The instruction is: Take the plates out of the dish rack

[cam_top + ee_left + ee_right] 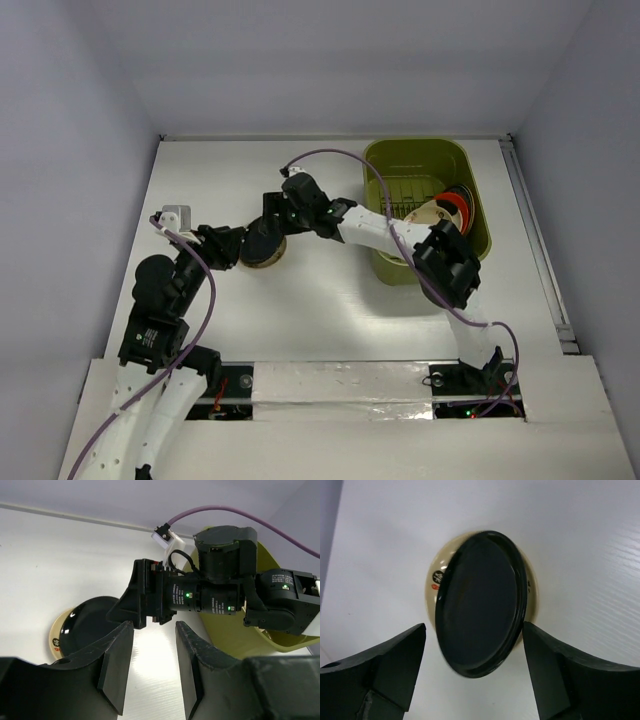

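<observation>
My right gripper (474,630) is open, its jaws wide on either side of the black plate (480,605). The plate is tilted and leans on a beige plate (440,570) that lies on the table; its rim is against the right finger (545,665) and clear of the left one. In the top view the right gripper (268,226) hangs over this stack (262,246), left of the olive-green dish rack (478,190). A beige plate (424,213) and an orange-red plate (455,205) stand in the rack. My left gripper (154,630) is open and empty beside the stack (85,625).
The two grippers are close together at the plate stack, with the left gripper (228,245) just left of it. The right arm's forearm (375,232) crosses the rack's near left corner. A small white block (172,216) is mounted on the end of the left arm. Grey walls enclose the table.
</observation>
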Robot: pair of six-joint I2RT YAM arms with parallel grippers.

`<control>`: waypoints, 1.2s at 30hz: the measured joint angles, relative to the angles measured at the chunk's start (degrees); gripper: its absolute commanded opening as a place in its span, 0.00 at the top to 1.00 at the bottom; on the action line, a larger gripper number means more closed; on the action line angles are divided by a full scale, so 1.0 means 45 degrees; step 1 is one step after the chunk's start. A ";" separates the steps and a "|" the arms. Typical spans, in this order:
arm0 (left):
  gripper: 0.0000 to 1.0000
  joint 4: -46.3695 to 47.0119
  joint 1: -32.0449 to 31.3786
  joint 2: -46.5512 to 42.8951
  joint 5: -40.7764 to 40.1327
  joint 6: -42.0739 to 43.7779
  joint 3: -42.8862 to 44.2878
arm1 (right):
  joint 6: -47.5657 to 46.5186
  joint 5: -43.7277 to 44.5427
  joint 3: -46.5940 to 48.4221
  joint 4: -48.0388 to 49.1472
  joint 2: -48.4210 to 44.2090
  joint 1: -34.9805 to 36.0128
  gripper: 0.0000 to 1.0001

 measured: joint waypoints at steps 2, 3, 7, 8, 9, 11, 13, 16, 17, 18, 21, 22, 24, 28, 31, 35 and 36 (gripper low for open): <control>0.63 0.0000 0.0000 0.0000 0.0000 0.0000 0.0000 | -0.0039 0.0185 -0.0185 -0.0078 -0.0063 0.0000 0.16; 0.62 0.0000 0.0000 0.0000 0.0000 0.0000 0.0000 | -0.0097 0.0311 -0.0316 -0.0083 -0.0141 0.0000 0.20; 0.60 0.0000 0.0000 0.0005 -0.0024 -0.0005 0.0000 | -0.0665 0.1258 -0.1511 -0.0350 -0.1651 0.0000 0.58; 0.60 0.0000 0.0000 0.0015 -0.0034 -0.0005 0.0000 | -0.0797 0.1763 -0.1933 -0.0466 -0.2356 0.0000 0.68; 0.60 0.0000 0.0000 0.0029 -0.0044 -0.0005 0.0000 | -0.1015 0.2341 -0.2390 -0.0602 -0.3249 -0.0015 0.84; 0.60 0.0000 0.0000 0.0102 -0.0058 -0.0005 0.0000 | -0.1452 0.3531 -0.3021 -0.1078 -0.5149 -0.0102 0.93; 0.60 0.0005 0.0000 0.0238 -0.0058 -0.0005 0.0000 | -0.1836 0.4503 -0.3317 -0.1428 -0.7096 -0.0525 1.00; 0.60 0.0010 0.0000 0.0583 -0.0053 -0.0010 0.0000 | -0.2142 0.5581 -0.3803 -0.1826 -0.9782 -0.2268 1.00; 0.60 0.0010 0.0000 0.0738 -0.0053 -0.0010 0.0000 | -0.2210 0.5848 -0.4143 -0.1821 -1.0516 -0.2987 1.00; 0.60 0.0015 0.0000 0.0928 -0.0053 -0.0015 0.0000 | -0.2268 0.6096 -0.4522 -0.1977 -1.1137 -0.3759 1.00; 0.60 0.0078 -0.0049 0.1462 -0.0044 -0.0015 0.0000 | -0.2424 0.6654 -0.5654 -0.2812 -1.2075 -0.5765 1.00; 0.60 0.0097 -0.0126 0.1651 -0.0049 -0.0015 0.0000 | -0.2467 0.6717 -0.5911 -0.3060 -1.2099 -0.6135 1.00; 0.60 0.0107 -0.0301 0.1957 -0.0034 -0.0015 0.0000 | -0.2535 0.6683 -0.6397 -0.3521 -1.1846 -0.6649 0.97; 0.60 0.0102 -0.0704 0.2341 -0.0019 -0.0010 0.0000 | -0.2618 0.6402 -0.7116 -0.4299 -1.0559 -0.7028 0.69; 0.60 0.0092 -0.0933 0.2399 -0.0024 -0.0010 0.0000 | -0.2584 0.6256 -0.7519 -0.4658 -0.9962 -0.7325 0.48; 0.60 0.0097 -0.1200 0.2399 -0.0044 -0.0010 0.0000 | -0.2526 0.6203 -0.7888 -0.5027 -0.9991 -0.7766 0.38; 0.60 0.0097 -0.1277 0.2399 -0.0049 -0.0010 0.0000 | -0.2511 0.6188 -0.7888 -0.5076 -1.0001 -0.7815 0.32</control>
